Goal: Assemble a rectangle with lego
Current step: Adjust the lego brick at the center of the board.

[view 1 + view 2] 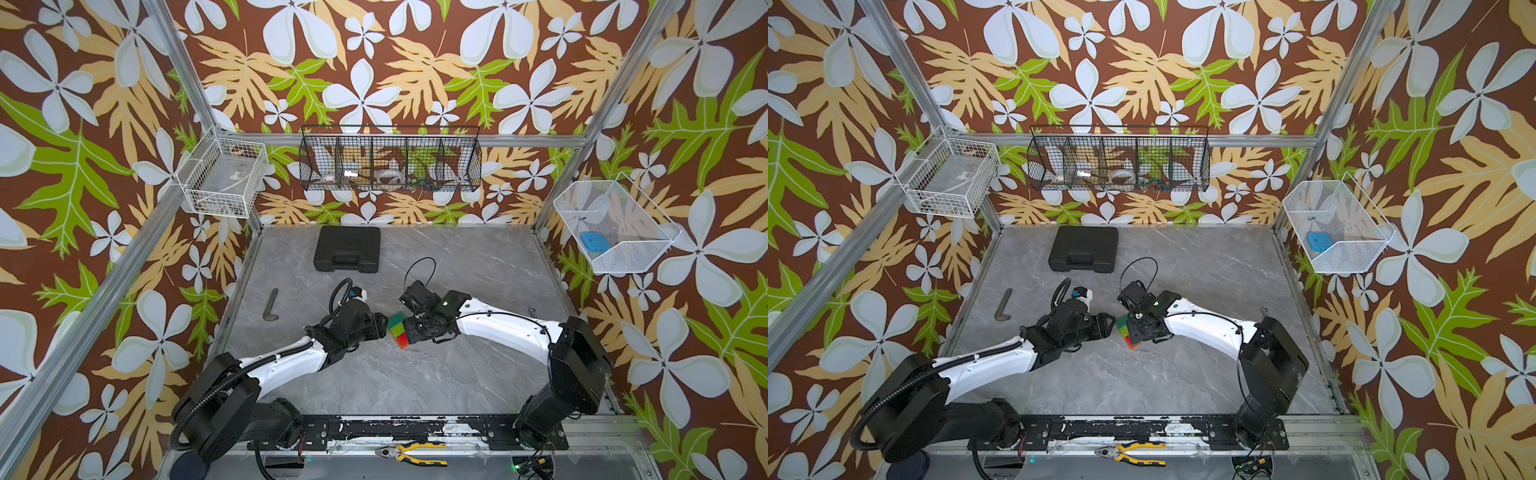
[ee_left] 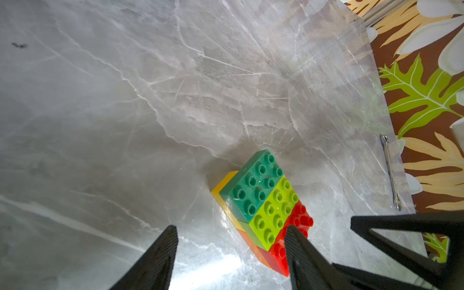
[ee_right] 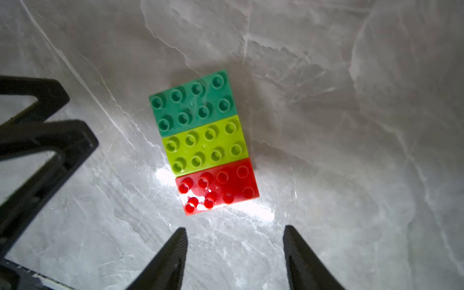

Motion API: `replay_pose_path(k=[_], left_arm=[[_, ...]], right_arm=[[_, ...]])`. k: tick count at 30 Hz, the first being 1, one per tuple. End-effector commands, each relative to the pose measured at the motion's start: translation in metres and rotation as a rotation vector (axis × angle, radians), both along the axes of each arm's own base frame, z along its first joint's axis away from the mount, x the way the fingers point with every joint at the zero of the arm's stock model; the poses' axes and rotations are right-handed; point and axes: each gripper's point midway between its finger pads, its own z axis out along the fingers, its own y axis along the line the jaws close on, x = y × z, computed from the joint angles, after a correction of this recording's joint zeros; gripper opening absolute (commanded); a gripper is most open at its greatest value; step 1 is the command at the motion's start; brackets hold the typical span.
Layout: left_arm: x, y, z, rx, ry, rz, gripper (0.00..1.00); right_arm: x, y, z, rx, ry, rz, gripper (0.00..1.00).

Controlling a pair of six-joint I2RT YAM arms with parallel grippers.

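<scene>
Near the middle of the grey marbled tabletop (image 1: pixel 457 374), grip the two-layer rectangle (image 3: pixel 203 140) of studded plastic bricks, striped dark green, lime and red, lying flat, closing the left gripper (image 2: pixel 232 227) and right gripper (image 3: pixel 235 228), both parted and empty, on it.

My left arm (image 1: pixel 286 361) and right arm (image 1: pixel 503 328): white shells, dark screws, black joints. A ribbed black hose (image 1: pixel 226 383) follows the left. My left claw (image 2: pixel 231 227) and right claw (image 3: pixel 235 228) are ridged black wedges.
</scene>
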Motion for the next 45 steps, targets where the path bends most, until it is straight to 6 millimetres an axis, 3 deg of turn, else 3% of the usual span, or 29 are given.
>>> replay_pose_path(k=[1,6,18,25,31,45], left_arm=[[0.010,-0.006,0.012,-0.006,-0.037,-0.030,0.72],[0.020,-0.026,0.019,-0.147,-0.016,-0.085,0.79],[0.041,-0.044,0.008,-0.182,0.009,-0.147,0.81],[0.038,-0.047,-0.006,-0.181,0.032,-0.164,0.81],[0.029,-0.045,-0.006,-0.211,0.037,-0.171,0.80],[-0.006,-0.025,-0.014,-0.273,0.095,-0.131,0.78]], right_arm=[[-0.009,0.013,0.004,0.147,0.049,-0.075,0.48],[-0.020,0.007,-0.001,0.233,0.067,-0.122,0.44],[-0.027,0.018,-0.020,0.454,0.176,-0.241,0.64],[-0.023,0.034,-0.028,0.491,0.225,-0.236,0.65],[-0.013,0.037,-0.032,0.476,0.221,-0.240,0.62],[0.028,0.023,-0.029,0.419,0.166,-0.216,0.60]])
